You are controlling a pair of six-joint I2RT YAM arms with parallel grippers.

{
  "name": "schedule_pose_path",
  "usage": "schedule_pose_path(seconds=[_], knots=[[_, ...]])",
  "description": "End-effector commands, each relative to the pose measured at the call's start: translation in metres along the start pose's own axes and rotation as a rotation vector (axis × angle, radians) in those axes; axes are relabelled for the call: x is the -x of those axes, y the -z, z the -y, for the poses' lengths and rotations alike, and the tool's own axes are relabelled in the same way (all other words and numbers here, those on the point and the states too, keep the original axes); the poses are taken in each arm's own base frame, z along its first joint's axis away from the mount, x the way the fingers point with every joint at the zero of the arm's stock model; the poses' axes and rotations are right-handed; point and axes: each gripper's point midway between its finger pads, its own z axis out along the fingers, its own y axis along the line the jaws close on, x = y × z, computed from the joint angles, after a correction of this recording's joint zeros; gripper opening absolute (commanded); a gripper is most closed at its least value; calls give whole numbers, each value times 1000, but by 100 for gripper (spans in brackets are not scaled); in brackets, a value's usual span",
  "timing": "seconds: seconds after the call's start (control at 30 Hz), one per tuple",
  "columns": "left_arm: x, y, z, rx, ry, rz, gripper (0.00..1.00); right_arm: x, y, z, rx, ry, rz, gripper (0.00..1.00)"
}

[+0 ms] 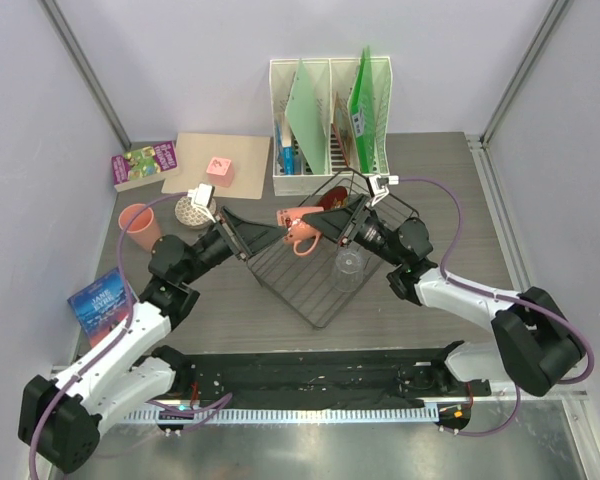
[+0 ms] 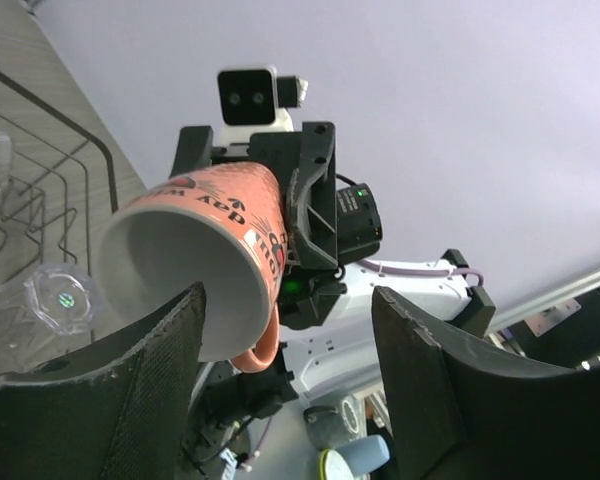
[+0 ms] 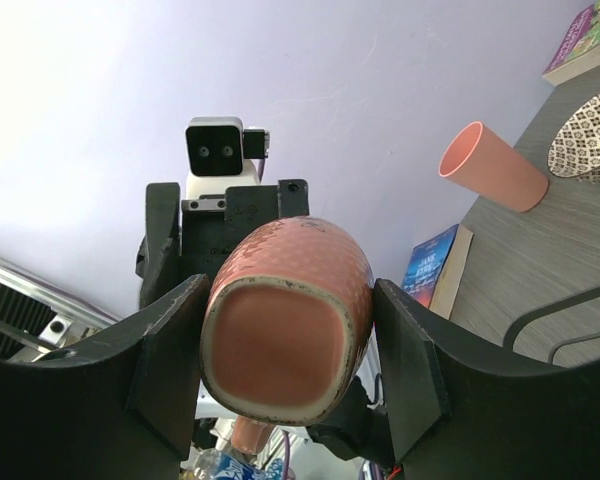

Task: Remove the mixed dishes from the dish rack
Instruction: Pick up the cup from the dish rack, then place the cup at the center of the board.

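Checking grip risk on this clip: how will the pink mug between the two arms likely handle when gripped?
The mug looks glazed and rounded, so it may slip in the jaws of the right gripper clamping its base. Its thick wall suggests some weight. Probably rigid; it could chip if dropped onto the rack.

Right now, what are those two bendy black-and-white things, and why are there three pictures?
They are a robot's left arm and right arm, bolted to a table. The big picture looks down from above; the other two come from cameras on each wrist. The right gripper pinches a salmon-pink mug over the black wire dish rack, its mouth facing the open left gripper. A clear glass is in the rack. A pink cup, a patterned bowl and a white file holder stand on the table.
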Motion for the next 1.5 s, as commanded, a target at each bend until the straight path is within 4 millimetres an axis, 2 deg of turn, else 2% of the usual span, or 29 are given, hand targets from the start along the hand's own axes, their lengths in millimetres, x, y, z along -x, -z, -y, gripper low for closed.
schedule_pose_path(seconds=[0.0, 0.07, 0.23, 0.33, 0.4, 0.43, 0.47, 0.5, 0.53, 0.57, 0.6, 0.63, 0.67, 0.7, 0.73, 0.8, 0.83, 0.9, 0.93, 1.07, 1.17, 1.3, 1.4, 1.47], knots=[[-6, -7, 8, -57, -21, -12, 61, 11, -4, -36, 148, 28, 33, 1], [-11, -10, 8, -59, -18, -25, 53, 10, -4, -34, 146, 22, 29, 1], [-22, -18, 0, -45, -12, -55, 45, 4, -6, -29, 138, 16, 7, 1], [-26, -21, -1, -43, -15, -68, 32, 2, -5, -29, 137, 20, -4, 1], [-26, -22, -1, -41, -16, -69, 7, 0, -5, -26, 119, 35, -13, 1], [-25, -22, -3, -31, -28, -69, 0, -2, -4, -21, 88, 31, -23, 1], [-25, -22, -5, 1, -30, -78, 0, -1, -5, -19, 69, 44, -24, 1], [-24, -21, -8, 27, -40, -74, 0, -1, -5, -13, 39, 83, -26, 11], [-29, -18, -23, 100, -57, -103, 0, -2, -5, -1, -47, 92, -48, 52], [-19, -18, -15, 118, -90, -79, 0, 2, -5, 11, -115, 176, -43, 69], [-18, -15, -17, 157, -109, -84, 0, 6, -3, 22, -195, 223, -40, 80], [-24, -6, -35, 261, -114, -123, 0, 1, 5, 44, -354, 226, -87, 94], [-14, -3, -25, 272, -184, -109, 0, 8, 11, 46, -417, 275, -75, 100], [-10, 2, -27, 316, -211, -106, 0, 15, 19, 54, -497, 327, -57, 100], [-8, 17, -49, 459, -219, -101, 0, 25, 35, 71, -634, 388, -41, 100], [11, 31, -46, 557, -309, -64, 0, 43, 56, 80, -773, 454, 11, 100], [24, 50, -58, 698, -335, -26, 0, 53, 72, 89, -875, 498, 36, 100], [39, 73, -71, 856, -393, 10, 0, 60, 89, 90, -941, 527, 58, 100], [53, 102, -83, 1028, -432, 46, 0, 64, 97, 93, -975, 543, 80, 100], [71, 157, -109, 1390, -510, 49, 0, 61, 108, 94, -984, 552, 84, 100], [69, 169, -137, 1516, -485, -18, 0, 55, 109, 99, -984, 544, 62, 99], [61, 168, -184, 1599, -415, -131, 0, 48, 107, 102, -972, 529, 32, 99], [68, 166, -206, 1635, -373, -150, 0, 45, 107, 102, -963, 522, 19, 100], [73, 169, -229, 1687, -355, -181, 0, 43, 107, 101, -957, 521, 14, 100]])
